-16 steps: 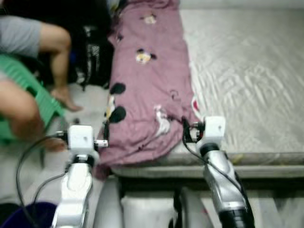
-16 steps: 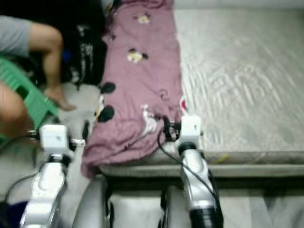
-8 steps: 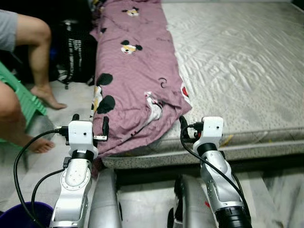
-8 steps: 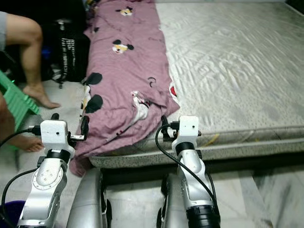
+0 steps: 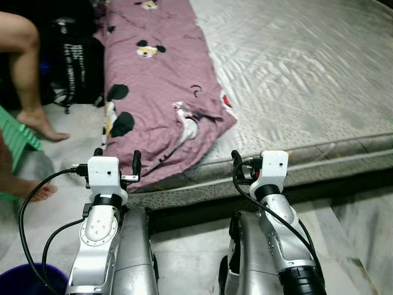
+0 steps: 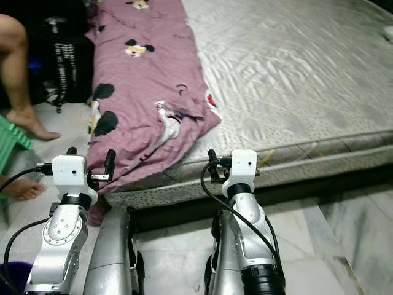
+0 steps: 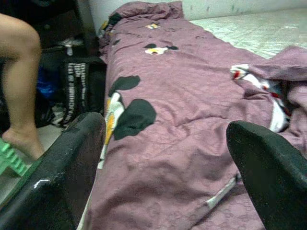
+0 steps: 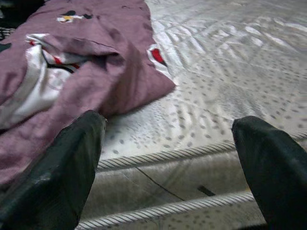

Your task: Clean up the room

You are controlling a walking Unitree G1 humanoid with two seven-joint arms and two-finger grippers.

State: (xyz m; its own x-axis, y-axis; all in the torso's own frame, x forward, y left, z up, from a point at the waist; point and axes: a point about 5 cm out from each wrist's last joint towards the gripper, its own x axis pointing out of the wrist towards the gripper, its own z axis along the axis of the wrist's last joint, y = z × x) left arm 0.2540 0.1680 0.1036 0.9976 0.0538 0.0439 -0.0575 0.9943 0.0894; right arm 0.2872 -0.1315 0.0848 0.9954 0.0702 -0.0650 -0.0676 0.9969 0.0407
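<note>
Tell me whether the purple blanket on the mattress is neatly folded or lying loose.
Lying loose. The purple blanket runs lengthwise along the mattress, its near end rumpled with a corner turned over and its edge spilling off the side.

Bare grey mattress (image 5: 307,80) on pale marble floor (image 5: 362,239).
</note>
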